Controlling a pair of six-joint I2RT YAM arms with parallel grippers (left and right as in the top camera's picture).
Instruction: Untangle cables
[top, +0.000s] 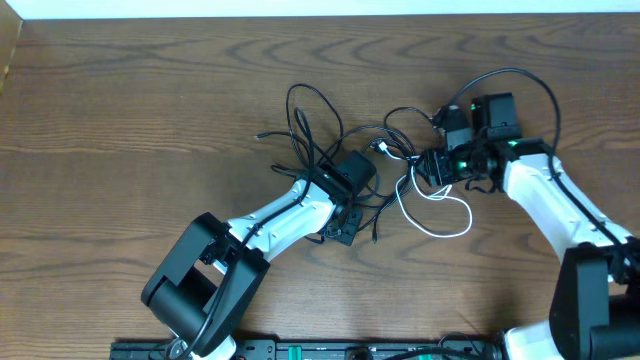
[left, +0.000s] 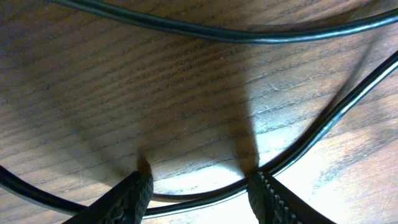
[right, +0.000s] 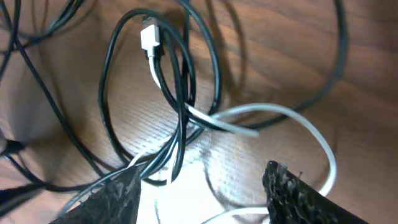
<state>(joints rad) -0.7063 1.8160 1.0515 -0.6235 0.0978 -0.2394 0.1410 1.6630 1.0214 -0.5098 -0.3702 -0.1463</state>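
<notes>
I find the cables (top: 340, 150) lying mid-table (top: 120, 110) on dark, grained wood: thin glossy black cords in loose overlapping loops, plus 1 white cord (top: 440, 215) curling toward the right arm. The left gripper (left: 200, 194) sits low over the tangle's left part, its ribbed fingers (left: 130, 198) spread apart; a black cord passes between them, ungripped. The right gripper (right: 202, 196) hangs over the white cord, fingers wide, holding nothing. A white plug (right: 149, 38) rests within a black loop.

Wooden table (top: 130, 110) carries tangled black cables (top: 310, 125) and one white cable (top: 440, 215), lying between both arms' fingers.
</notes>
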